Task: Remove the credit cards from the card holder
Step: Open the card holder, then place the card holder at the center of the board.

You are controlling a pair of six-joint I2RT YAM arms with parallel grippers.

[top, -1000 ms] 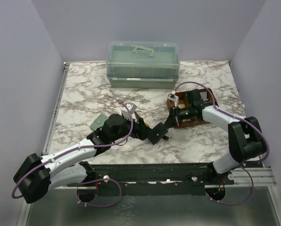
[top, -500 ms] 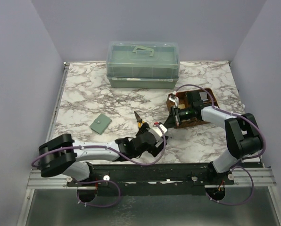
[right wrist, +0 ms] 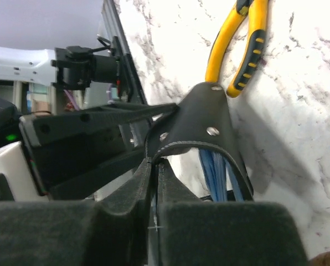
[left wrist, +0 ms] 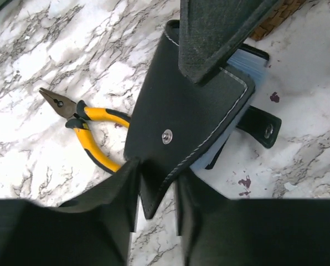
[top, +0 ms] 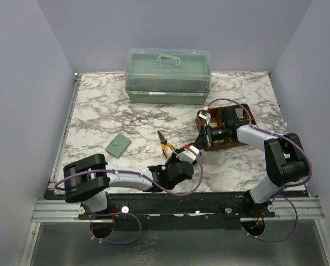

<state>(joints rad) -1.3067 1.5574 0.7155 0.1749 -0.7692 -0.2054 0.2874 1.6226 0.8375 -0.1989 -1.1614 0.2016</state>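
The black card holder [left wrist: 187, 111] hangs over the marble, its snap button [left wrist: 166, 136] facing the left wrist camera. My right gripper [right wrist: 155, 160] is shut on the holder's upper edge [right wrist: 204, 119]. My left gripper [left wrist: 154, 191] comes from the left with its jaws partly closed. A corner of the holder's flap lies in the gap, with marble showing between the fingers [left wrist: 112, 199]. Blue-grey layers [right wrist: 216, 172] show inside the spread holder. I cannot tell the credit cards from the lining. In the top view the two grippers [top: 188, 157] [top: 202, 137] meet right of centre.
Yellow-handled pliers [top: 165, 145] lie just left of the holder. A sage-green wallet [top: 118, 146] lies further left. A translucent green lidded box [top: 168, 76] stands at the back. A brown woven tray [top: 240, 119] sits under the right arm.
My left arm has lowered its gripper, which now slants down toward the holder. Its jaws spread wide, then narrowed round the flap corner. The right gripper kept its hold.
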